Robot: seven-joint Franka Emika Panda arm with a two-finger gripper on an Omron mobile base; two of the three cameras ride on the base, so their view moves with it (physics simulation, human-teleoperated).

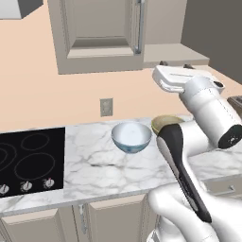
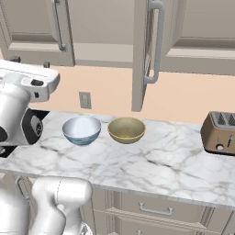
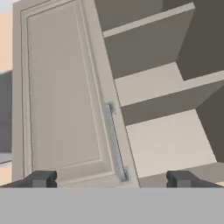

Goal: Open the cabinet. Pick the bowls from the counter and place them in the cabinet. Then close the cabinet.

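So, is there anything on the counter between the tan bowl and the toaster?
No. In the right base view, only bare counter lies between the tan bowl and the toaster.

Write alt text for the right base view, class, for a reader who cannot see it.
Two bowls sit side by side on a white marble counter: a white bowl on the left and a yellowish-tan bowl on the right. Above them a taupe wall cabinet door stands swung open, edge-on; a brown toaster sits far right.
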